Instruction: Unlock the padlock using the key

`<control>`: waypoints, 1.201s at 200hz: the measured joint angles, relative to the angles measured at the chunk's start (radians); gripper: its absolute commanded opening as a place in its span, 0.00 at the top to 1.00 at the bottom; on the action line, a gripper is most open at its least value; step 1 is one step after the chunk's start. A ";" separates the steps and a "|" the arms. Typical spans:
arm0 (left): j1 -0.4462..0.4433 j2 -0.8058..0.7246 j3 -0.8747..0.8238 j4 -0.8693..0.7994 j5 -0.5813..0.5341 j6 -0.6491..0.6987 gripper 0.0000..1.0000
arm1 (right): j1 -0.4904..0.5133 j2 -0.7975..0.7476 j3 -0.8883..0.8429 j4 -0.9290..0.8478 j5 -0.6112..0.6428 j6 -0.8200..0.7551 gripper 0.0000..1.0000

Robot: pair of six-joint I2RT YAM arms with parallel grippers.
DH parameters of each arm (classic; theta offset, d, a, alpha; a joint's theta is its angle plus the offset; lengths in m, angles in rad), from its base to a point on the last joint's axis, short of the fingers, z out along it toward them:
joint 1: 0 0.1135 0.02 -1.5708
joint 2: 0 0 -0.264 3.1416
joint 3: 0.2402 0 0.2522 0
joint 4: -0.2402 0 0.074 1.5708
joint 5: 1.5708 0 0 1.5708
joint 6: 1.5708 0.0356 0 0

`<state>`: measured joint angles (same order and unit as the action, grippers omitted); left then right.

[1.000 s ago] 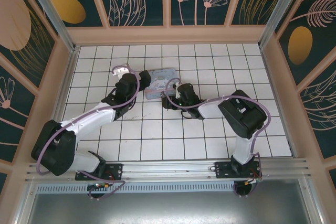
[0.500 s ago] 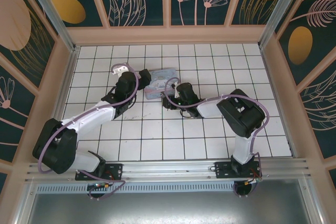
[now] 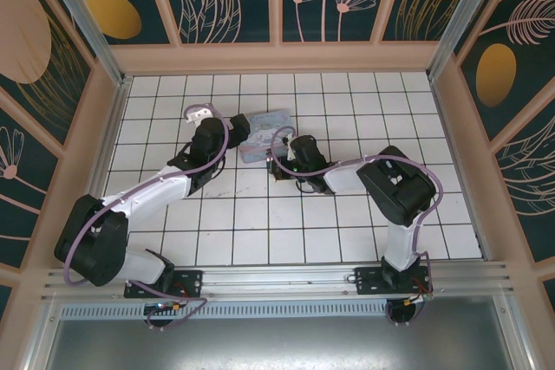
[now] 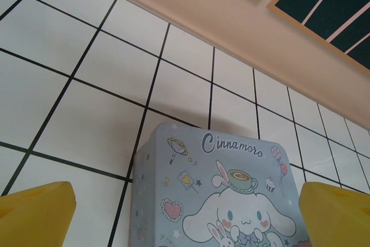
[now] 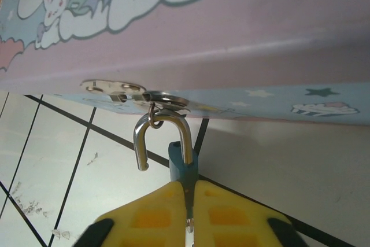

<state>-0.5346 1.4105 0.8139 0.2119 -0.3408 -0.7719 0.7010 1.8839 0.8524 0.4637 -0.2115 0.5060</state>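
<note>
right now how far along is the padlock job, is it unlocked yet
Looks done: the padlock appears unlocked, its shackle sprung with one leg free of the body. In hand: the right tool is shut on the padlock body; the left tool is open, facing the box. Possibly left: the shackle hangs hooked through the hasp ring on the box.

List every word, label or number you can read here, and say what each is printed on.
"Cinnamoro": script lettering on the lid of the pastel cartoon box, left wrist view.
The box's print in the top view is too small to read.
No other text is legible.
</note>
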 measured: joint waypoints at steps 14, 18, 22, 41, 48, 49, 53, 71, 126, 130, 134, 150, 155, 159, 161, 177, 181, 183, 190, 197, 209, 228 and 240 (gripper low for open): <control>0.000 0.000 0.000 0.000 0.000 0.000 0.01 | 0.000 0.000 0.000 0.000 0.000 0.001 0.95; 0.000 0.000 0.000 -0.001 0.000 0.000 0.02 | 0.000 0.000 0.000 0.000 0.000 0.001 0.95; 0.000 0.000 0.000 -0.003 0.001 0.000 0.02 | 0.000 0.000 0.000 0.000 0.000 0.001 0.96; 0.000 0.000 0.001 -0.008 0.001 0.001 0.01 | 0.000 -0.001 -0.001 0.000 0.001 0.001 0.96; 0.000 0.001 0.003 -0.013 0.001 0.002 0.02 | 0.000 -0.003 -0.003 0.002 0.001 0.003 0.97; 0.000 0.001 0.004 -0.014 0.002 0.002 0.02 | 0.000 -0.004 -0.004 0.002 0.001 0.004 0.97; 0.000 0.003 0.006 -0.018 0.002 0.005 0.02 | 0.000 -0.006 -0.007 0.002 0.002 0.005 0.97; 0.000 0.016 0.033 -0.051 0.018 0.020 0.02 | 0.000 -0.019 -0.021 0.006 0.005 0.017 1.00; 0.000 0.083 0.109 -0.142 0.080 0.067 0.01 | -0.002 -0.059 -0.083 0.053 0.009 0.077 1.00; 0.000 0.083 0.109 -0.146 0.083 0.069 0.01 | -0.002 -0.063 -0.087 0.053 0.009 0.077 1.00; 0.000 0.083 0.109 -0.150 0.086 0.070 0.01 | -0.003 -0.068 -0.093 0.056 0.009 0.080 1.00; 0.000 0.084 0.110 -0.163 0.101 0.076 0.01 | -0.006 -0.082 -0.111 0.071 0.009 0.091 1.00; 0.000 0.085 0.110 -0.164 0.106 0.077 0.01 | -0.008 -0.086 -0.117 0.076 0.009 0.097 1.00; 0.000 0.087 0.111 -0.165 0.109 0.080 0.02 | -0.010 -0.088 -0.122 0.080 0.008 0.101 1.00; 0.000 0.087 0.111 -0.165 0.111 0.080 0.02 | -0.011 -0.090 -0.124 0.082 0.009 0.104 1.00; 0.000 0.098 0.114 -0.175 0.125 0.088 0.02 | -0.015 -0.096 -0.143 0.098 0.008 0.123 1.00; 0.000 0.103 0.117 -0.179 0.126 0.090 0.02 | -0.015 -0.097 -0.148 0.103 0.008 0.127 1.00; 0.000 0.105 0.117 -0.179 0.127 0.091 0.02 | -0.015 -0.097 -0.149 0.106 0.008 0.131 1.00; 0.000 0.115 0.120 -0.186 0.130 0.093 0.01 | -0.015 -0.097 -0.155 0.114 0.008 0.139 1.00; 0.000 0.124 0.123 -0.192 0.132 0.097 0.01 | -0.015 -0.097 -0.160 0.121 0.008 0.150 1.00; 0.000 0.143 0.126 -0.203 0.134 0.103 0.02 | -0.015 -0.097 -0.166 0.132 0.008 0.166 1.00; 0.000 0.168 0.127 -0.226 0.133 0.116 0.02 | -0.015 -0.097 -0.170 0.144 0.008 0.195 1.00; 0.000 0.179 0.127 -0.239 0.132 0.122 0.02 | -0.015 -0.097 -0.171 0.148 0.009 0.212 1.00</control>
<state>-0.5346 1.5898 0.9409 -0.0273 -0.2085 -0.6495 0.6857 1.7874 0.6815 0.6113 -0.2028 0.7185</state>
